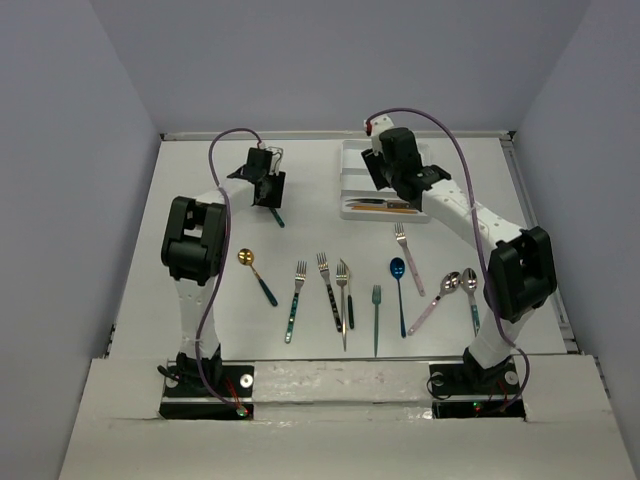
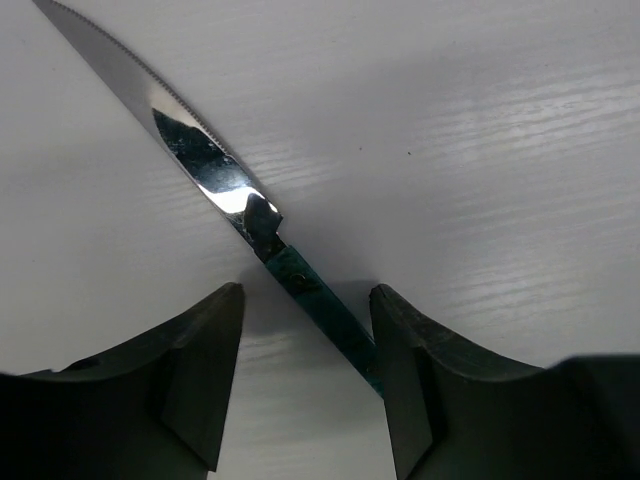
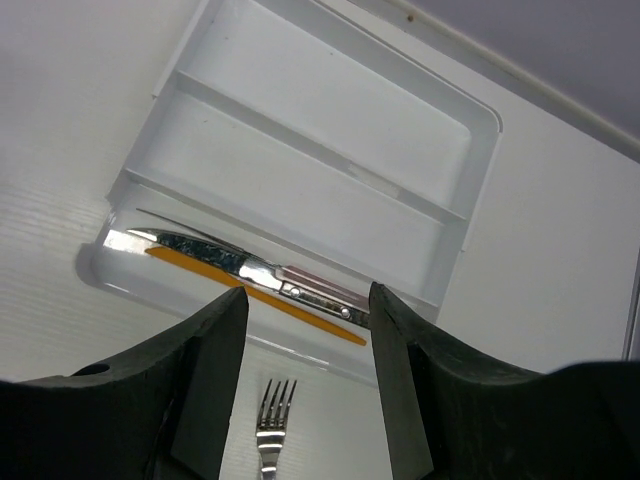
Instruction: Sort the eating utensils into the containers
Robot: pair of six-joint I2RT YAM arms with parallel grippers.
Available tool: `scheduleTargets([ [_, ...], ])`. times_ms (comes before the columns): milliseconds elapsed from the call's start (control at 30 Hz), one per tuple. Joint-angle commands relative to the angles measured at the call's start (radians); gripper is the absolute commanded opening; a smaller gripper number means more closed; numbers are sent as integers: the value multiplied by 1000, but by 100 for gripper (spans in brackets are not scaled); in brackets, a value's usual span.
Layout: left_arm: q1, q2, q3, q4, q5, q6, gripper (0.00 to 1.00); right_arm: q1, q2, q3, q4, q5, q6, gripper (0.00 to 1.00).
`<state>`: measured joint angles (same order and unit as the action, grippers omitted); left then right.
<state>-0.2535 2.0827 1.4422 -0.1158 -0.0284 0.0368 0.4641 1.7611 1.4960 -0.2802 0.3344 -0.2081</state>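
Table (image 1: 300, 230): white top, with both arm bases at the near edge.
Near row: ten pieces lie spread side by side across the middle, between the two arms, none in the tray yet.
Row, left to right: gold spoon (image 1: 246, 258), teal-handled fork (image 1: 296, 300), black-handled fork (image 1: 328, 290), silver fork (image 1: 343, 295), dark-handled knife, teal fork (image 1: 376, 318), blue spoon (image 1: 398, 268), pink-handled fork (image 1: 406, 255), pink-handled spoon (image 1: 435, 300), silver spoon (image 1: 470, 292) nearest the right edge.
Left gripper (image 2: 305, 300): low over the table, toward the far left corner, fingers (image 2: 200, 370) apart.
Knife (image 2: 200, 160): serrated, with a teal handle, flat on the table. The handle runs slantwise between the left fingers, close to one of them; contact cannot be made out. The blade points away.
Right gripper (image 3: 305, 300): held above the near side of the tray, fingers (image 3: 410, 390) apart, nothing between them.
Fork below it: the tines of the pink-handled fork (image 3: 270, 410) sit just short of the tray.
Tray (image 3: 330, 150): white, with three long compartments, near the far edge and right of the middle.
Nearest compartment: a pink-handled knife (image 3: 250, 268) and a dark-handled knife lie lengthwise beside a slim orange piece (image 3: 300, 312), possibly another knife.
Other two compartments: bare white floor.
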Motion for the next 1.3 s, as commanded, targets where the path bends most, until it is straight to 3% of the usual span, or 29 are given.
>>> scheduleTargets([
  [0,3,42,34,-51,2,3,57,33,-15,9,-28,49,21,57],
  [67,10,30,15,-48,22,2,56,44,-22,3,-31,66,16,57],
  [167,17,13,-5,-44,22,11,45,65,-28,3,-33,69,4,57],
  [267,26,4,-14,-38,57,0,22,76,-28,7,-36,58,-4,57],
  [400,30,10,-16,-28,68,-15,0,85,-38,9,-40,35,7,57],
  [600,30,-18,-11,-16,131,-31,0,85,-97,-8,-39,-170,45,57],
  [700,31,-117,-23,13,197,-31,0,85,-126,-22,-10,-334,45,58],
  [967,43,-493,-19,54,427,-74,0,62,-218,-124,265,-1016,87,65],
  [1133,43,-663,-40,108,571,-129,0,18,-174,-100,508,-1188,246,67],
  [1233,43,-754,-69,185,653,-162,0,5,-117,-120,837,-1340,453,66],
  [1267,43,-789,-81,212,685,-188,0,5,-98,-131,1060,-1400,510,66],
])
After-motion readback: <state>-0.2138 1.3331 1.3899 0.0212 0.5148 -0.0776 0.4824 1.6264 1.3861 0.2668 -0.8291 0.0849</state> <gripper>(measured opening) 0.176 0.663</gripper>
